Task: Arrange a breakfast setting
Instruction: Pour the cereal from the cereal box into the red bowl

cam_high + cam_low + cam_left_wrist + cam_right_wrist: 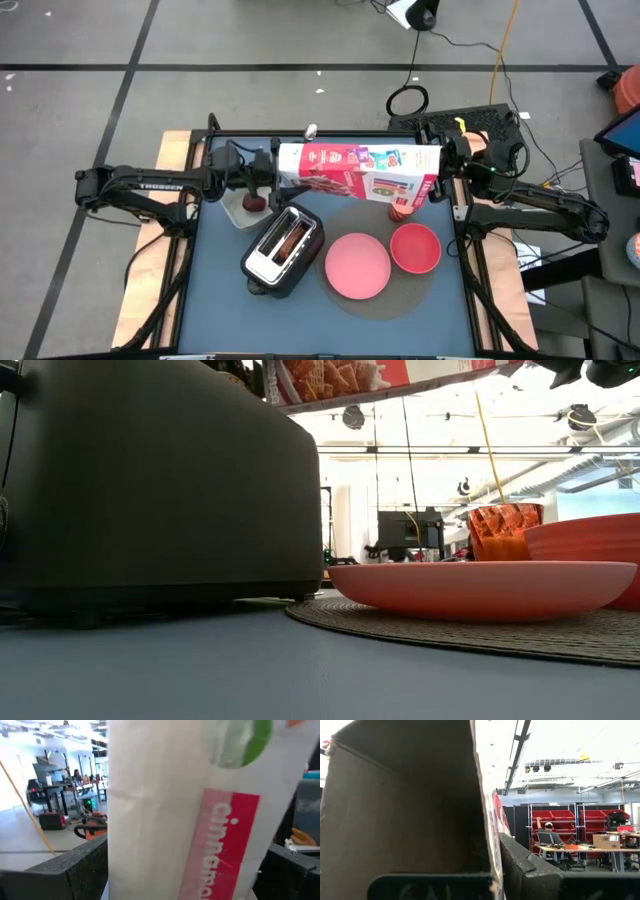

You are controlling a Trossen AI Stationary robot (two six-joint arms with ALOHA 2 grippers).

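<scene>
Both arms carry the cereal box (358, 172) level above the table: left gripper (272, 170) is wide open around one end, right gripper (447, 165) clamps the other

Overhead view is evenly lit, pretty soft, no hard shadows on the blue table (220, 300), just a faint dark patch under the toaster (283, 247). From table height it's heavily backlit: the room behind blows out near white at upper right, so the toaster's side goes almost black and the plate (480, 588) rim catches a soft sheen. Foreground tabletop there is blurry. Left wrist picture is smeared, the box (200, 810) way too close to focus. Right wrist picture has the box's inside in deep shadow against bright ceiling lights.
</scene>
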